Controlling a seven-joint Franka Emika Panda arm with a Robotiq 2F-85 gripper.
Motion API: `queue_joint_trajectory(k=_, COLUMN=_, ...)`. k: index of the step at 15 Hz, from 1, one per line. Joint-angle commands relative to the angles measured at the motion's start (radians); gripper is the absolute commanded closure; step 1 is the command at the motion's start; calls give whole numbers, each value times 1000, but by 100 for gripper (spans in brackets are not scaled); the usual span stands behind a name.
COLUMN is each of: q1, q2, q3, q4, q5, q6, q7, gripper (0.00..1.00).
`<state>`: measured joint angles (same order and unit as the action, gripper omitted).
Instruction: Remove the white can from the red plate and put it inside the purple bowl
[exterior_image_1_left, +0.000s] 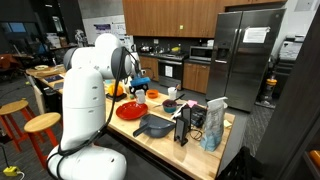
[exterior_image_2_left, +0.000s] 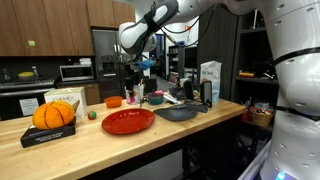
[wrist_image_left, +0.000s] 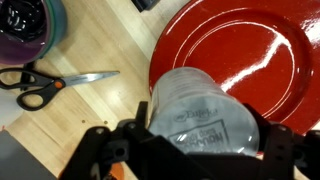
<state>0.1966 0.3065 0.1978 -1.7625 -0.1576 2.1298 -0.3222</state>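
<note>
Gripping the white can (wrist_image_left: 200, 105) above the red plate's (wrist_image_left: 255, 45) rim, the tool (wrist_image_left: 195, 135) appears mid-transfer; the next move likely calls for a carry beyond the scissors (wrist_image_left: 50, 85) to the purple bowl (wrist_image_left: 30, 35), then release.

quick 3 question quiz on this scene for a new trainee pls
1. True or false: the white can already sits inside the purple bowl.
2. In the wrist view, what lies on the wooden counter between that bowl and the red plate? A scissors B spoon C knife
3. Fill in: the tool is shut on the ____.
Key: 1 false; 2 A; 3 white can
</note>
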Motion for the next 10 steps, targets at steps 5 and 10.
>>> queue_joint_trajectory(k=5, q1=-10, q2=-50, q3=-34, q4=-7, q5=-31, q6=-13, q7=34, gripper=38)
queue_joint_trajectory(k=10, q1=-20, q2=-89, q3=-57, q4=-23, q5=-57, q6=-2, q7=75, gripper=38)
